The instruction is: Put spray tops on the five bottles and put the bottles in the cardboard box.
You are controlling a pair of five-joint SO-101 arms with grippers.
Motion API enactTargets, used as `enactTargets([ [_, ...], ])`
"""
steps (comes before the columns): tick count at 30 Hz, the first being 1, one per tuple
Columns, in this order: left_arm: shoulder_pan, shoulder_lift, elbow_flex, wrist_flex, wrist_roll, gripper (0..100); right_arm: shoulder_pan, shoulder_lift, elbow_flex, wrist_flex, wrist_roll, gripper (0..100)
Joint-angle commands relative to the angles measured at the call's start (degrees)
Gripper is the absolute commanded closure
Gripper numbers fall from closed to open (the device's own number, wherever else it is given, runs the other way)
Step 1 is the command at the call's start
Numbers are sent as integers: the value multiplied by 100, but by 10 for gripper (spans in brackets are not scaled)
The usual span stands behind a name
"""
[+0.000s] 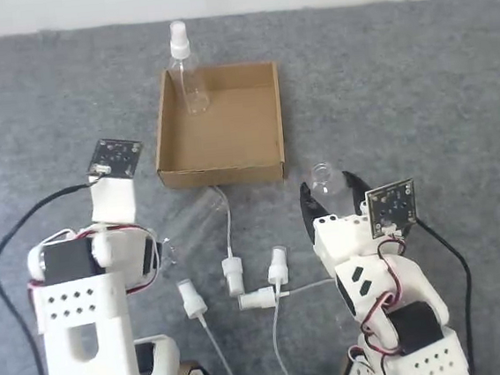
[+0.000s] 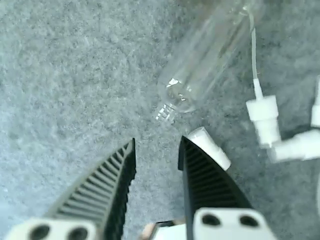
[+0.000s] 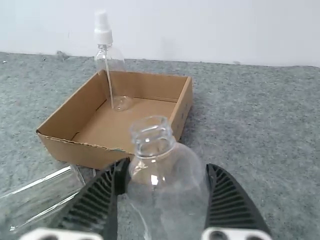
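A cardboard box lies at the back middle of the table. One clear bottle with a white spray top stands in its back left corner. My right gripper is shut on an upright, topless clear bottle in front of the box's right corner. Another topless bottle lies on its side on the carpet, in front of the box. My left gripper is open just short of that bottle's neck, with a loose spray top beside one finger.
Several loose spray tops with long tubes lie between the two arms. Grey carpet covers the table, with free room to the right of the box. A white wall stands behind the box.
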Motion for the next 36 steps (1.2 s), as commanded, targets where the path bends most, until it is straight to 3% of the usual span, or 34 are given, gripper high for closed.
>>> enactTargets([
  [1, 18, 264, -84, -176, 703, 866, 66, -101, -35, -101, -9, 898],
  [7, 53, 1688, -356, -158, 756, 866, 66, -101, -35, -101, 0, 898],
  [11, 431, 2541, -391, -290, 1011, 870, 66, -101, -35, -101, 0, 898],
  [18, 1196, 2760, -303, -440, 1512, 867, 66, -101, -35, -101, 0, 898],
  [36, 1240, 4545, -75, -1459, 1521, 867, 66, -101, -35, -101, 0, 898],
])
